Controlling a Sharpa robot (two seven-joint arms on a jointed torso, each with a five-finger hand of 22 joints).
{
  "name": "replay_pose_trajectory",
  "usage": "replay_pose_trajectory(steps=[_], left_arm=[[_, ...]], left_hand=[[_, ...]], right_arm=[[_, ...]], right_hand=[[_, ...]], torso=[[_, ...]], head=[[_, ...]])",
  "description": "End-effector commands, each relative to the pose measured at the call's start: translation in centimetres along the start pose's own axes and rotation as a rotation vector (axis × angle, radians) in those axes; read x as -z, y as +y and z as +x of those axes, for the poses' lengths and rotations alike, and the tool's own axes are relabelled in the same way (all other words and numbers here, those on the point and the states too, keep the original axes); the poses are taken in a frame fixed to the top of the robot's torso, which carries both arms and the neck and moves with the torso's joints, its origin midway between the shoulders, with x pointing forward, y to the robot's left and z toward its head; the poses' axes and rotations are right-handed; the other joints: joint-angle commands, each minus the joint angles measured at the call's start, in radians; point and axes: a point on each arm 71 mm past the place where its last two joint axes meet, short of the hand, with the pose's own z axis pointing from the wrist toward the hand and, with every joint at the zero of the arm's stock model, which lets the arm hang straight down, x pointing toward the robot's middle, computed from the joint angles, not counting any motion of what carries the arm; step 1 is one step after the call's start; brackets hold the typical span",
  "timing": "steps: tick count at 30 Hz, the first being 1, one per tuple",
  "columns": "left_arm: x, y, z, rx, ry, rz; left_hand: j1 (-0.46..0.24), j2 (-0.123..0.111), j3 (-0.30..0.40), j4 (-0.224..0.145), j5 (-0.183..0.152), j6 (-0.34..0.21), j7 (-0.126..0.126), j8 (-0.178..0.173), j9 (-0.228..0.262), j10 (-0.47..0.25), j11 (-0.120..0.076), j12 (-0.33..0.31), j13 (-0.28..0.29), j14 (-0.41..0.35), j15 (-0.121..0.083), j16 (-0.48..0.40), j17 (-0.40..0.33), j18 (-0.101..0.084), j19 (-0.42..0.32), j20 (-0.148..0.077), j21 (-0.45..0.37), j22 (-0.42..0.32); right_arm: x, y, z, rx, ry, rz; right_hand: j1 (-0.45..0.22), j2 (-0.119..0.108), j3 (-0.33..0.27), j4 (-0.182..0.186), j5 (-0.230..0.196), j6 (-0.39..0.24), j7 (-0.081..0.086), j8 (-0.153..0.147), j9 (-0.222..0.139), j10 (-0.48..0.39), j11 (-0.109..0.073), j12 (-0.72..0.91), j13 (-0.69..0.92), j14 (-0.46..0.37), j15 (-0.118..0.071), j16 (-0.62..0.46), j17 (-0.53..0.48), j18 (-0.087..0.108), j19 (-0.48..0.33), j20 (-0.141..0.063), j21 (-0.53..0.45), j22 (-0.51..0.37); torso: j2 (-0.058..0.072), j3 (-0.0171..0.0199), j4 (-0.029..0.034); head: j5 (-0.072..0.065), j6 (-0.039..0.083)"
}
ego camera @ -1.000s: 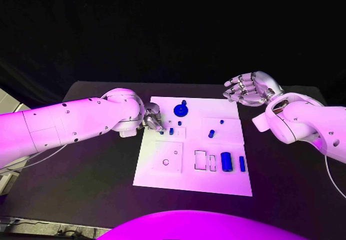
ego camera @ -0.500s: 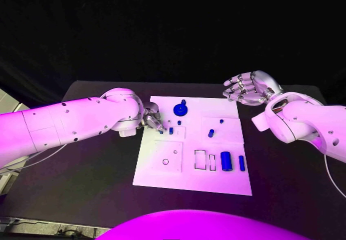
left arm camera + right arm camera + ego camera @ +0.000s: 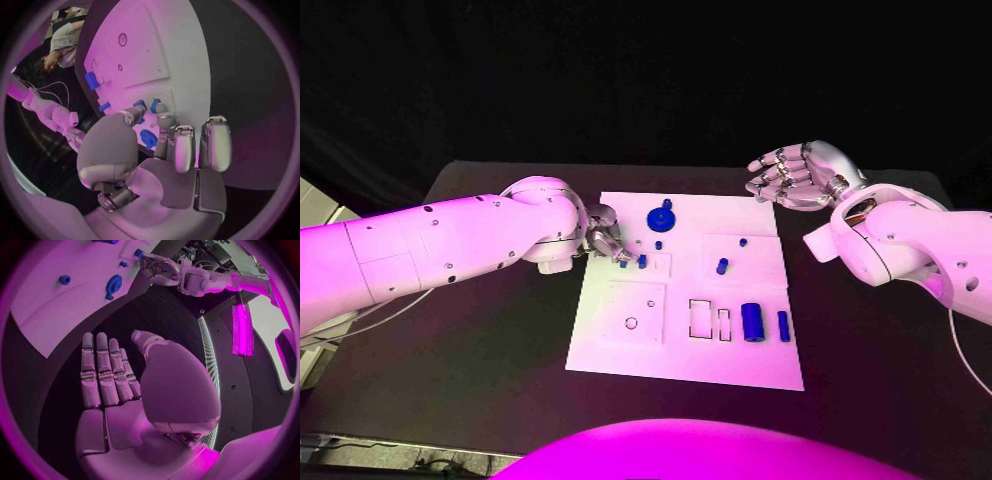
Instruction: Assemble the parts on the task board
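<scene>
— Hardly anything has shifted since a second ago: the left hand (image 3: 606,240) has edged a touch toward the middle of the task board (image 3: 687,355), and the right hand (image 3: 786,176) hangs where it was.

— What is under the left fingers?

— Nearest the fingertips, a small blue peg (image 3: 642,262) stands upright in a square recess at the board's edge. The left wrist view shows thumb and a finger tip meeting around a blue piece (image 3: 139,105), with a second blue piece (image 3: 155,106) just beside; whether the piece is truly pinched or only touched I cannot tell. The remaining fingers are curled, with gaps between them.

— And the board itself?

— Flat, white, matte, with rectangular cutouts and a round hole. On the near side of the fingers lie a thick blue cylinder (image 3: 753,322) and a thinner blue bar (image 3: 783,327), side by side, beside two empty slots. Just beyond the fingers sits a round blue knob (image 3: 661,220), glossy, with a small stub on top. Between the two hands a short blue pin (image 3: 723,267) lies tilted.

— The right hand?

— Off the board's far corner, above the black table (image 3: 488,340), palm sideways, silver fingers (image 3: 100,370) stretched out side by side, holding nothing.

— Anything obscured?

— The left palm covers the board edge beneath it, and the smallest blue bits are too tiny to make out.
</scene>
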Motion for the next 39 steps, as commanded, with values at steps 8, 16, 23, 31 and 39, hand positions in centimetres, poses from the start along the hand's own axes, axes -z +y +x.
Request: replay_pose_trajectory(steps=[8,16,23,31,39], left_arm=[[-0.1,0.6,0.5,0.010,0.016,-0.010],[0.5,0.4,0.0,0.078,-0.021,0.037],[1.2,0.4,-1.1,0.167,-0.031,0.110],[1.5,1.2,-2.3,0.251,-0.074,0.133],[1.5,0.1,-3.2,0.272,-0.193,0.275]], left_hand=[[-0.021,0.012,-0.028,0.001,0.001,-0.001,0.004,-0.008,0.002,-0.003,0.002,0.000,-0.002,0.099,-0.006,0.000,0.249,-0.010,0.003,0.000,-0.002,0.056],[0.083,0.071,0.011,-0.012,0.019,-0.043,0.013,-0.029,0.003,-0.054,0.011,-0.037,-0.054,0.085,0.002,-0.027,0.211,0.003,-0.035,0.007,-0.039,0.004],[0.073,0.036,0.043,0.000,0.011,-0.101,0.045,-0.075,-0.032,-0.120,0.038,-0.066,-0.112,0.072,0.024,-0.047,0.184,0.012,-0.065,0.025,-0.068,-0.034],[0.002,0.008,-0.093,0.002,-0.005,-0.125,0.069,-0.134,-0.116,-0.131,0.059,-0.051,-0.116,0.071,0.042,-0.046,0.182,0.013,-0.066,0.043,-0.071,-0.034],[0.107,0.056,-0.198,-0.001,0.007,-0.237,0.126,-0.159,-0.192,-0.348,0.117,-0.155,-0.248,-0.124,0.096,-0.262,-0.098,0.093,-0.371,0.086,-0.372,-0.400]], right_arm=[[0.0,0.1,0.1,0.001,0.011,-0.015],[0.0,0.1,0.1,0.001,0.012,-0.014],[0.0,0.0,0.1,0.001,0.010,-0.011],[0.0,-0.1,0.1,0.002,0.010,-0.006],[0.0,-0.2,0.0,0.003,0.006,-0.002]], right_hand=[[-0.009,-0.003,-0.001,-0.005,0.005,0.002,0.031,-0.004,-0.001,0.000,0.008,-0.005,-0.001,-0.001,0.007,-0.005,-0.002,0.005,-0.009,0.001,-0.004,-0.003],[-0.009,-0.003,-0.001,-0.005,0.005,0.002,0.031,-0.004,-0.001,0.000,0.008,-0.005,-0.001,-0.001,0.007,-0.005,-0.002,0.005,-0.009,0.001,-0.004,-0.003],[-0.010,-0.002,-0.001,-0.005,0.005,0.002,0.032,-0.005,-0.002,0.000,0.008,-0.006,-0.001,-0.001,0.007,-0.006,-0.004,0.005,-0.010,0.002,-0.004,-0.006],[-0.010,-0.002,-0.001,-0.005,0.005,0.002,0.032,-0.005,-0.002,0.000,0.008,-0.006,-0.001,-0.001,0.007,-0.006,-0.004,0.005,-0.010,0.002,-0.004,-0.007],[-0.010,-0.002,-0.001,-0.005,0.005,0.002,0.032,-0.005,-0.002,-0.001,0.008,-0.006,-0.001,-0.001,0.008,-0.007,-0.004,0.005,-0.010,0.002,-0.004,-0.008]], torso=[[0.000,-0.0006,-0.0005],[-0.001,-0.0005,-0.0019],[-0.001,0.0002,0.0001],[0.000,-0.0003,-0.0019],[0.000,0.0006,0.0017]], head=[[0.000,0.005],[-0.004,0.009],[-0.007,0.016],[-0.009,0.022],[-0.013,0.027]])
